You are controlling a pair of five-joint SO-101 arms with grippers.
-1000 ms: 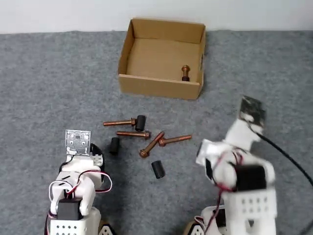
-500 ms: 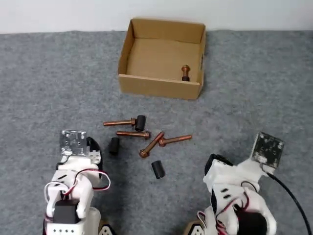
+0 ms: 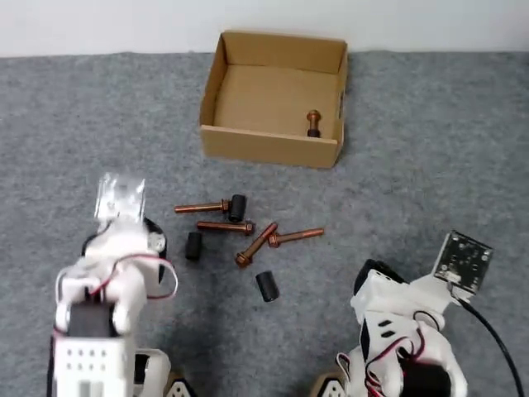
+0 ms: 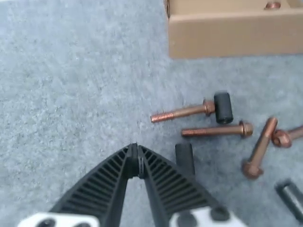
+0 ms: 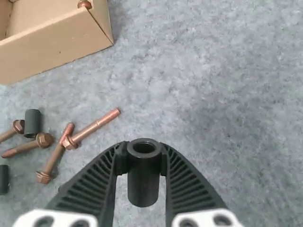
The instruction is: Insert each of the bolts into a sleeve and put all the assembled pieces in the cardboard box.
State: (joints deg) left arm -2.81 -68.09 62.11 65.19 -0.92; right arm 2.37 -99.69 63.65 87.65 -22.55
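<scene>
What the right gripper [image 5: 142,158] holds: black sleeve [image 5: 143,182], clamped between its fingers.
Left gripper [image 4: 134,158]: fingers pressed together, empty.
Loose sleeve [image 4: 184,158]: just beside the left gripper's tip.
Bolts [image 4: 215,130]: four, lying just beyond that tip.
Cardboard box [image 4: 236,33]: farther ahead of both grippers, one assembled piece [image 3: 313,124] inside.

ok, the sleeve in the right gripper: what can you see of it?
The sleeve is a short black tube, matt, plastic or rubber by its look. Its bore faces the wrist camera, open and empty. The right gripper clamps it between ribbed black fingers, over the grey carpet.
</scene>
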